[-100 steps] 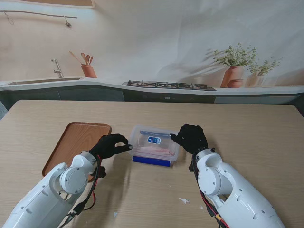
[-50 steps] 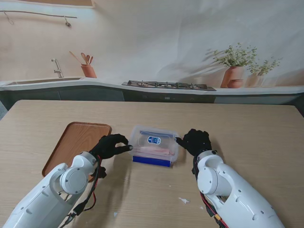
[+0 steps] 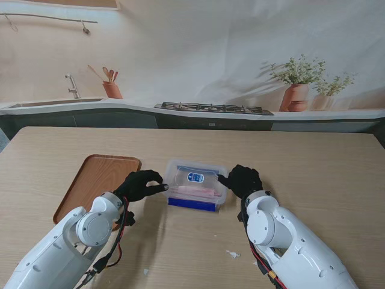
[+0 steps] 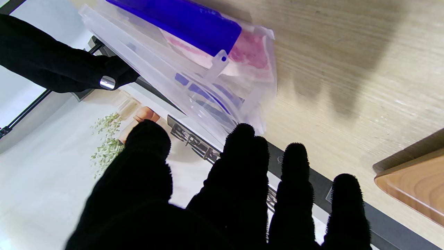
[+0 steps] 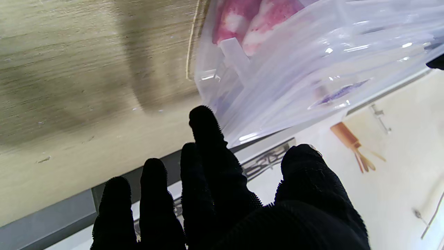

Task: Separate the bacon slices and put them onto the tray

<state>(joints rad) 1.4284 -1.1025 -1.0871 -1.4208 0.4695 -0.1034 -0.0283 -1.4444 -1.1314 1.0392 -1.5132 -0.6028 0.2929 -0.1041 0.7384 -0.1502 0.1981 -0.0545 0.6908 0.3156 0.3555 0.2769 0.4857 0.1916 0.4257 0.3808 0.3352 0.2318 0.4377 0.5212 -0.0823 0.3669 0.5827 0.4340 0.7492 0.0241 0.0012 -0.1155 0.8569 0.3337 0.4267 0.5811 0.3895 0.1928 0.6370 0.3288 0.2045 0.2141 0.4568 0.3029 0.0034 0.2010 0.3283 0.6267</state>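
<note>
A clear plastic box [image 3: 195,182] with a blue label and a blue base [image 3: 192,203] stands mid-table, pink bacon [image 3: 194,191] showing through its wall. In the wrist views the bacon [image 4: 249,52] [image 5: 263,21] lies pressed against the clear box [image 4: 194,86] [image 5: 312,59]. My left hand [image 3: 142,185] is at the box's left side, fingers [image 4: 242,139] spread, index tip beside the corner, holding nothing. At the box's right side my right hand [image 3: 242,179] has its fingers [image 5: 204,125] apart, one tip at the rim. The wooden tray [image 3: 90,186] lies left of the box, bare.
Small white scraps [image 3: 233,254] lie on the table near me, between my arms. A counter with a stove [image 3: 213,108], a sink tap [image 3: 72,86] and potted plants [image 3: 298,84] runs behind the table's far edge.
My right hand drew back from the box's far right corner, then came in again to its right side. The left hand has stayed put.
</note>
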